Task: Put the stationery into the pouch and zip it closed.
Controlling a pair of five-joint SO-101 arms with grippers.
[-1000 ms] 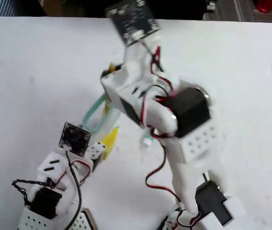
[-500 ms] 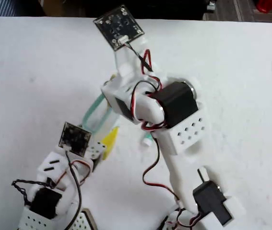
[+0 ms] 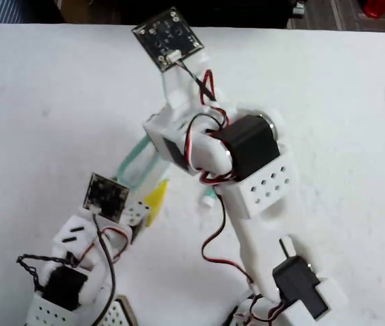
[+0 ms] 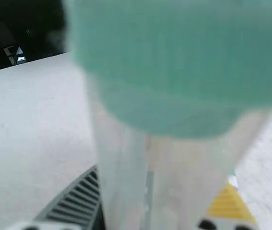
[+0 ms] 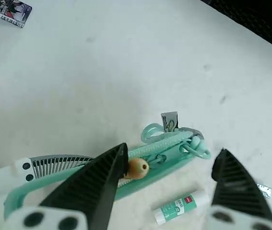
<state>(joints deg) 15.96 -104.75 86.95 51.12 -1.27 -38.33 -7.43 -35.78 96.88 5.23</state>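
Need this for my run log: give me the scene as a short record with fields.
pouch: teal, on the white table, apparently unzipped
glue stick: on the table beside the pouch, not inside
right gripper: open, above the pouch
left gripper: close against the pouch

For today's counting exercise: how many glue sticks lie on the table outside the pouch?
1. The glue stick lies on the table beside the pouch, near its zipper-pull end. Others may be hidden under the arms or inside the pouch.
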